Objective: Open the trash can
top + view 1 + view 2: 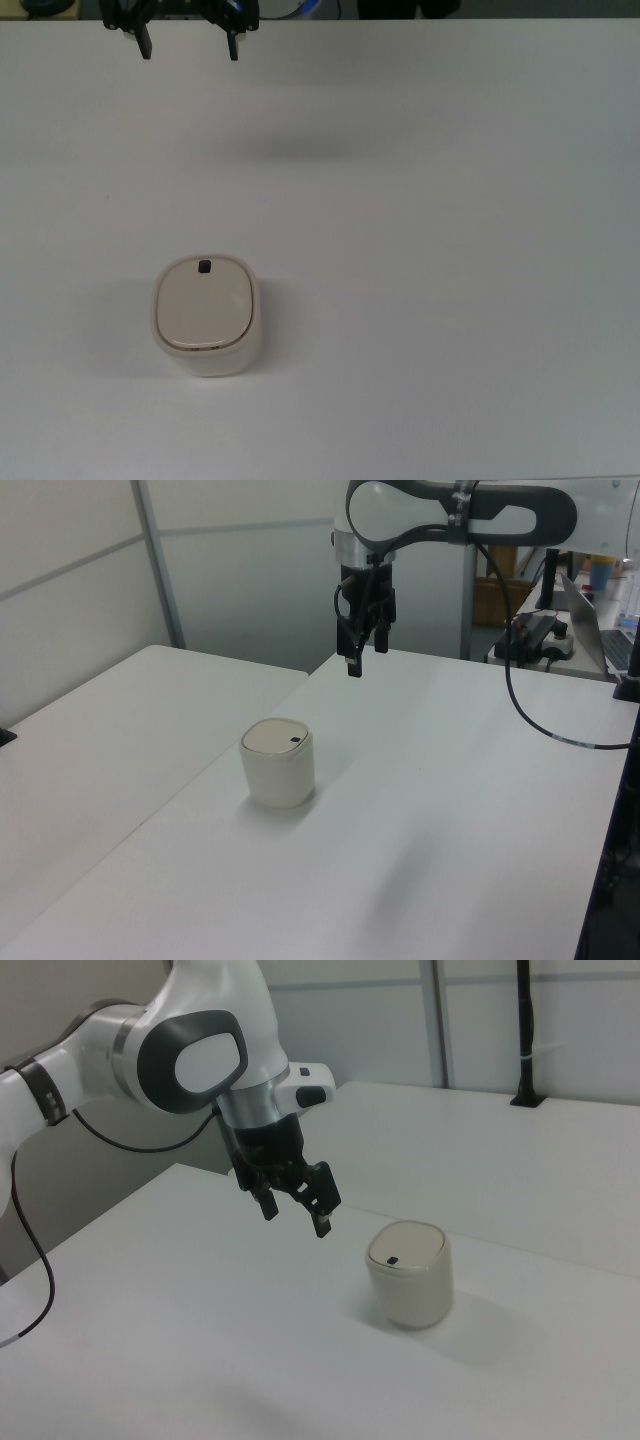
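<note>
The bin [207, 318] stands upright on the white table [450, 300] with its beige lid [203, 303] shut and bears no readable writing, only a black button [205, 266] at the lid's far edge in the top view. The gripper [189, 45] hangs in the air well apart from it, fingers spread with nothing between them (the top view catches just the fingertips, while the right view shows the arm [190, 1060] and the left view a laptop [595, 620] on a farther desk)

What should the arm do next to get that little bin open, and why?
Probably bring the gripper over the trash can and down toward the small black button at the lid's edge. The lid lies flat and shut, and the open gripper hangs above the table, well apart from the can, touching nothing. Pressing that button looks like the likeliest way in.
</note>
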`<state>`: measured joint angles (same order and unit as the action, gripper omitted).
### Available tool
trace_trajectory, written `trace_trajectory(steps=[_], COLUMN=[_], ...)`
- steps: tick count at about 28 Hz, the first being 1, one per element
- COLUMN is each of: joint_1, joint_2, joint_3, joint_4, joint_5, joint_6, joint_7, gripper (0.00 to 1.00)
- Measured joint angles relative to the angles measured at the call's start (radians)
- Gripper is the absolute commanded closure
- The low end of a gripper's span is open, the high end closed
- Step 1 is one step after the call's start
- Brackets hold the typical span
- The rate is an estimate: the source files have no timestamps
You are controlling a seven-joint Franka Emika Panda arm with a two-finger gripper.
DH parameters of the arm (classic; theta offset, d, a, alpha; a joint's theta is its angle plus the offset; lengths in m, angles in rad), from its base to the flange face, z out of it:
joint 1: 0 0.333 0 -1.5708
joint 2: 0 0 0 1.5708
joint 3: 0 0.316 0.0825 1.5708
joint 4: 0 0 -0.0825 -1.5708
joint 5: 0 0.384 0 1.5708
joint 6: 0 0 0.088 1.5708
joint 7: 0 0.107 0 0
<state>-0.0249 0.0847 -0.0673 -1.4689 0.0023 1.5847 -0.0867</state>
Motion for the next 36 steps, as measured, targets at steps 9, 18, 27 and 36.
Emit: trace_trajectory(steps=[9,18,27,36], joint_1=[0.0,0.0,0.0,0.003], joint_2=[0.0,0.0,0.007,0.069], joint_3=[-0.001,-0.01,-0.01,-0.007], joint_4=[0.0,-0.001,-0.004,-0.005], joint_5=[0.0,0.0,0.0,0.001], joint_6=[0.0,0.0,0.0,0.131], joint_7=[-0.032,-0.062,-0.068,-0.07], gripper=[1.0,1.0,1.0,1.0])
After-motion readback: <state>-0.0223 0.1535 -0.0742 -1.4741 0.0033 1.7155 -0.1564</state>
